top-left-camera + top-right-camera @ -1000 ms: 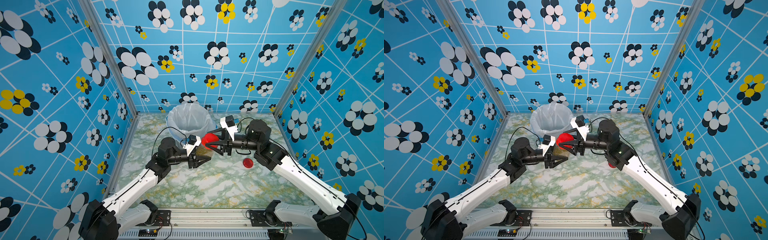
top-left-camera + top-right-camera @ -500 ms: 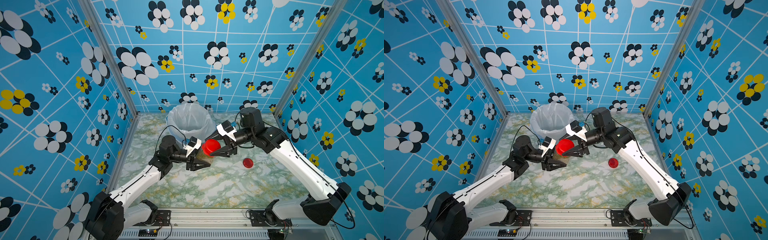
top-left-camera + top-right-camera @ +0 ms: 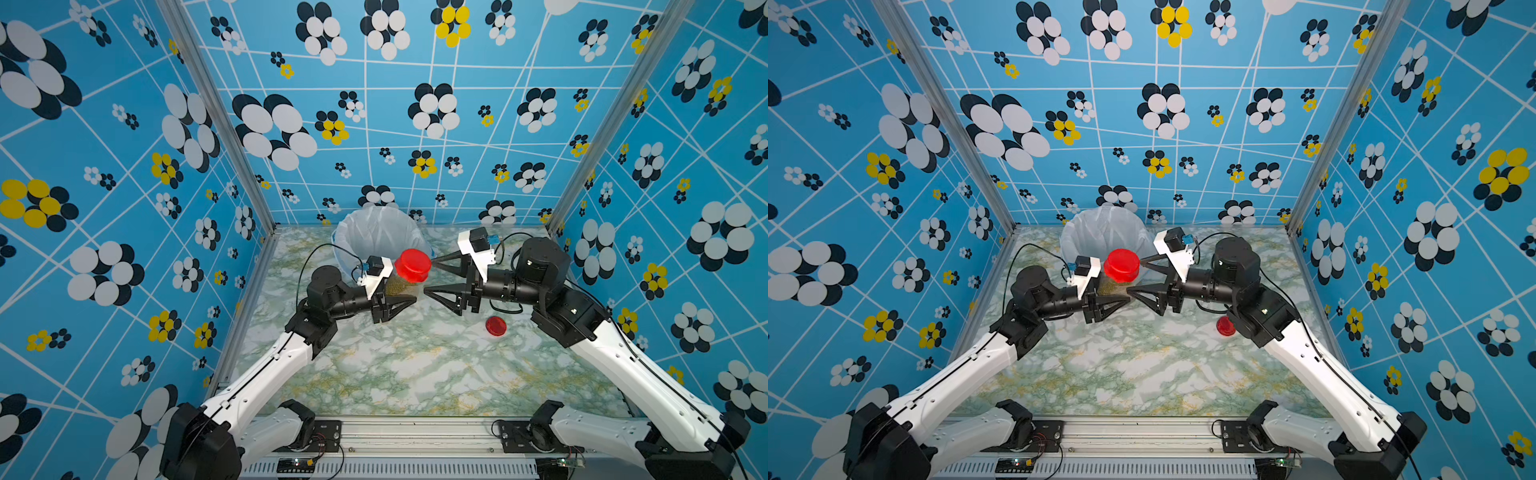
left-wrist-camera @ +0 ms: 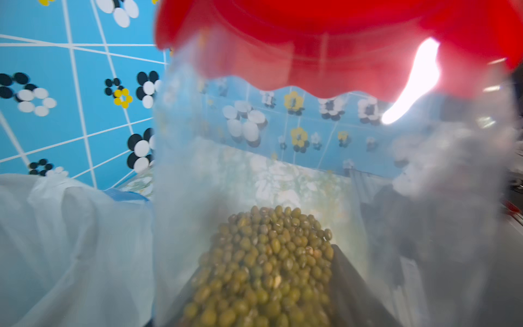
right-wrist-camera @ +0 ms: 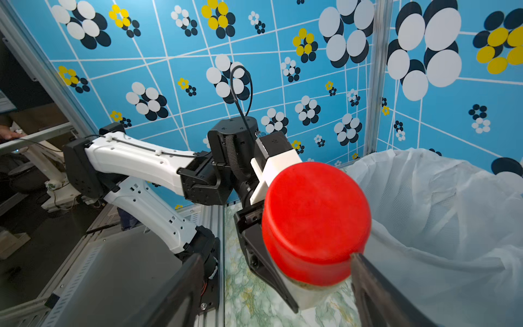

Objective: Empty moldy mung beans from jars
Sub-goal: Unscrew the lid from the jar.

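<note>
Jar (image 5: 311,293) of mung beans (image 4: 263,269), red lid (image 3: 412,265) on: clamped in left gripper (image 3: 402,291); right gripper (image 3: 428,276) spread wide, empty, beside lid; uncapping step, next needs lid grip, twist

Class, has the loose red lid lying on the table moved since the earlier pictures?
No. The loose red lid lies in the same spot on the marbled table, equally far from the bin.

Robot lab booth: patterned walls (image 3: 124,166), aluminium frame (image 3: 250,183)
</note>
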Available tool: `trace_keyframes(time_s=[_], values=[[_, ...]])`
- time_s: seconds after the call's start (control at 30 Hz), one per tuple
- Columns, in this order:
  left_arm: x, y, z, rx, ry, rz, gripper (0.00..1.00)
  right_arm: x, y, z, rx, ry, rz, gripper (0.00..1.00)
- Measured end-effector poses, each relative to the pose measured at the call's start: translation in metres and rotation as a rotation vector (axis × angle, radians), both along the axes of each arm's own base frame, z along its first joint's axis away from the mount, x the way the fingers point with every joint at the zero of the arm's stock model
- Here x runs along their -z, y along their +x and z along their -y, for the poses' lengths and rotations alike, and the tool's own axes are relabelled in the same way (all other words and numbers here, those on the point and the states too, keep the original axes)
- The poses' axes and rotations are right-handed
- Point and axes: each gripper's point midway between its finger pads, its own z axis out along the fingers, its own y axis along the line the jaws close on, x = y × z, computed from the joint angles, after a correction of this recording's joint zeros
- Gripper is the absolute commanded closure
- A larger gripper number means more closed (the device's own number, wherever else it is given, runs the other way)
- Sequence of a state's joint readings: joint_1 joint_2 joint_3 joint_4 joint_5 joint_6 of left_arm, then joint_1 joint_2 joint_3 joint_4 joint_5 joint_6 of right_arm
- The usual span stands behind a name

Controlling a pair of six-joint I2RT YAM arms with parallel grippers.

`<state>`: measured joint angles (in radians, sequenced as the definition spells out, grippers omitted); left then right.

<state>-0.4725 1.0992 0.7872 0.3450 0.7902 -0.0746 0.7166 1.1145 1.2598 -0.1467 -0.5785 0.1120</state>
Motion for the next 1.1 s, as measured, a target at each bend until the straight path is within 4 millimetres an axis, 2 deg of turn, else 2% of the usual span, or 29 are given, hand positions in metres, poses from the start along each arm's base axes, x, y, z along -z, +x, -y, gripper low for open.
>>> trace_keyframes(time_s=[0.13, 0.3, 0.53, 0.73, 1.1], values=[[0.013, 0.012, -0.002, -0.065, 0.028, -0.054, 0.68, 0.003, 0.001, -0.014, 0.034, 0.036, -0.048, 0.15], [0.027, 0.023, -0.005, -0.129, 0.057, -0.107, 0.69, 0.007, 0.028, -0.019, 0.15, 0.059, -0.087, 0.15], [0.028, 0.02, -0.003, -0.122, 0.062, -0.104, 0.69, 0.019, 0.062, -0.013, 0.327, 0.054, -0.131, 0.15], [0.018, 0.019, -0.004, -0.122, 0.042, -0.072, 0.7, 0.034, 0.073, -0.016, 0.365, 0.026, -0.183, 0.15], [0.018, 0.017, -0.002, -0.111, 0.049, -0.054, 0.7, 0.031, 0.076, -0.026, 0.347, 0.04, -0.213, 0.21]])
